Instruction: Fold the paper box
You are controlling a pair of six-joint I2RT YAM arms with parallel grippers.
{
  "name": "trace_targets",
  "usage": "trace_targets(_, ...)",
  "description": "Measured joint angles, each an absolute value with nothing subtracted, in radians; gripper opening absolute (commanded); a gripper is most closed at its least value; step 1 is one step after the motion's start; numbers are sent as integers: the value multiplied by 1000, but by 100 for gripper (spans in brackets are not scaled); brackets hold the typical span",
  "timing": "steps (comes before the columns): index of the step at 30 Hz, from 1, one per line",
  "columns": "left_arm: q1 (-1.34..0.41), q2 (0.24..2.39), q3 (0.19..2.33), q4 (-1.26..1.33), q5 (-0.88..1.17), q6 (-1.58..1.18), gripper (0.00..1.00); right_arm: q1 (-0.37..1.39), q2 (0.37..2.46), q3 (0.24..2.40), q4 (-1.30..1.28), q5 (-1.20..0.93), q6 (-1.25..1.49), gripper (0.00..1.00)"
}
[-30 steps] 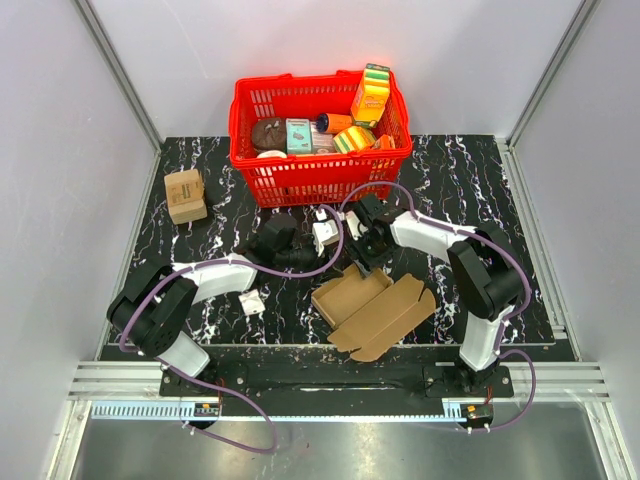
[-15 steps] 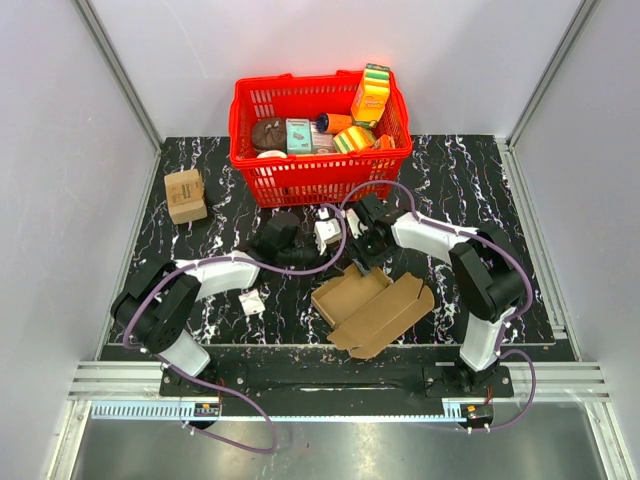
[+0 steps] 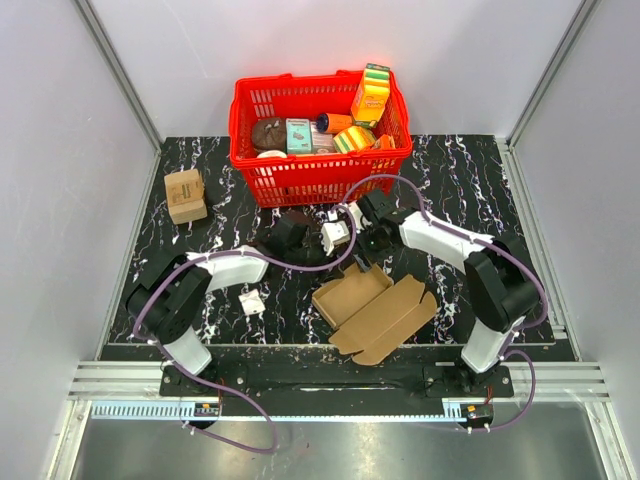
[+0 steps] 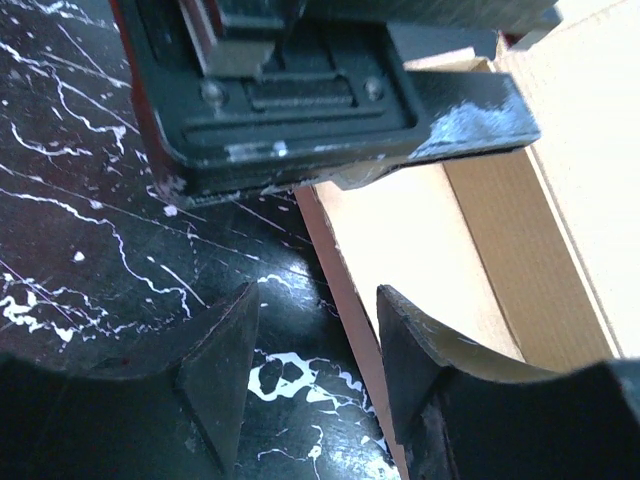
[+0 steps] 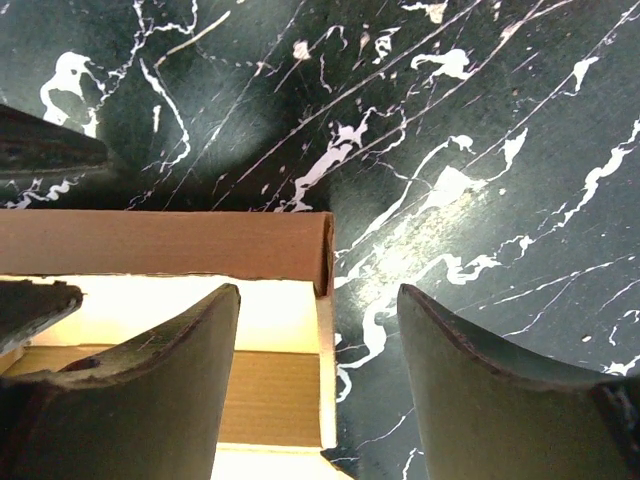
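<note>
Box point(image 3: 375, 312): plain brown cardboard, half formed, lies open on table point(image 3: 470, 175) near front edge, between both arms, flaps splayed. Right gripper point(image 5: 320, 375) hangs over far corner, jaws wide, wall end between them, nothing held. Left gripper point(image 4: 310, 380) sits low at left wall, jaws apart, wall edge between fingers, not pinched. Box likely light and thin, bends at creases, crushes easily, may slide. Best hold: upright wall edge near crease, other arm steadying.
</note>
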State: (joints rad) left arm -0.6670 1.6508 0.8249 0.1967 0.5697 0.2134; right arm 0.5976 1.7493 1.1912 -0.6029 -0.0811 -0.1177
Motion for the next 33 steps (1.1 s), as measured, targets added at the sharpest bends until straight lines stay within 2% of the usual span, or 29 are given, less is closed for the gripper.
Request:
trace_targets(12, -669, 1678, 860, 134, 533, 221, 54, 598, 1647, 1193, -635, -88, -69, 72)
trace_targets(18, -669, 1679, 876, 127, 529, 220, 54, 582, 1564, 1189, -674, 27, 45, 71)
trace_targets(24, -669, 1699, 877, 120, 525, 212, 54, 542, 1306, 1073, -637, 168, 226, 69)
trace_targets(29, -669, 1719, 891, 102, 522, 208, 54, 552, 1095, 1025, -580, 151, 323, 68)
trace_targets(33, -669, 1729, 899, 98, 522, 202, 54, 691, 1073, 1038, -536, 163, 365, 68)
